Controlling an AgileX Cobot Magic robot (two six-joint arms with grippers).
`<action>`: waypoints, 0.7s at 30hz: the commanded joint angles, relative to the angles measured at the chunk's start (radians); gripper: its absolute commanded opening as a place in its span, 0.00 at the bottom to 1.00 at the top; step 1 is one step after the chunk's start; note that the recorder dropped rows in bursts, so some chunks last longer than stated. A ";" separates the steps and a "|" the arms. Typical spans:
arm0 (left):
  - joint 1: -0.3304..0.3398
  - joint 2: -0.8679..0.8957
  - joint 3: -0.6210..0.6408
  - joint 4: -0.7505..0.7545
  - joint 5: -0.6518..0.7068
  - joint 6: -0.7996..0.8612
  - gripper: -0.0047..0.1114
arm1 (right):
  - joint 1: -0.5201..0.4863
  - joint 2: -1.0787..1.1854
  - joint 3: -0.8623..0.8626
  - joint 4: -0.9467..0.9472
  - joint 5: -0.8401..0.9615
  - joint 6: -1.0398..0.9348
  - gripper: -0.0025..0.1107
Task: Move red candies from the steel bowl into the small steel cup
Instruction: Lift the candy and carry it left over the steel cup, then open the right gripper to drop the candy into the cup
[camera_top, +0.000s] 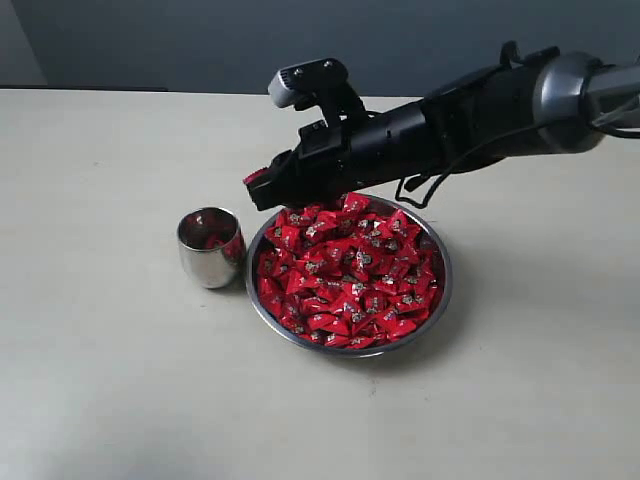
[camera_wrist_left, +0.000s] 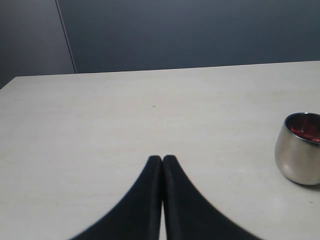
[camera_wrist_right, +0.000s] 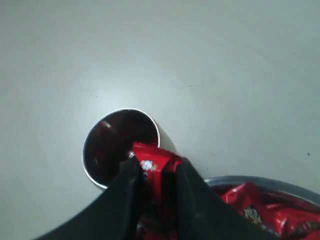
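I am pinching one red candy (camera_wrist_right: 152, 159) between the fingertips of my right gripper (camera_wrist_right: 156, 167), the jaws closed onto its shiny wrapper so that its end is sticking out past the tips. In the exterior view that right gripper (camera_top: 258, 182) is hanging in the air above the table (camera_top: 100, 350), over the edge of the steel bowl (camera_top: 447, 275) on the side facing the small steel cup (camera_top: 210, 247), and touching neither of them. From my right wrist, the held candy is lining up with the near edge of the cup's open mouth (camera_wrist_right: 112, 145), with the bowl's rim (camera_wrist_right: 260, 181) just beside it. The bowl is lying heaped with red candies (camera_top: 350, 275), and the cup is standing upright just beside it, apart from its rim. Something red is showing inside the cup (camera_wrist_left: 297, 155), though I cannot tell candy from reflection. My left gripper (camera_wrist_left: 162, 160) is hanging in the air over bare table well apart from the cup, its fingers pressed together on nothing.
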 joint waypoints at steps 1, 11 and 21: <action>0.001 -0.004 0.004 -0.002 -0.002 -0.001 0.04 | 0.028 0.051 -0.076 -0.022 0.046 0.000 0.02; 0.001 -0.004 0.004 -0.002 -0.002 -0.001 0.04 | 0.097 0.155 -0.217 -0.191 0.069 0.191 0.02; 0.001 -0.004 0.004 -0.002 -0.002 -0.001 0.04 | 0.097 0.155 -0.217 -0.222 0.040 0.209 0.02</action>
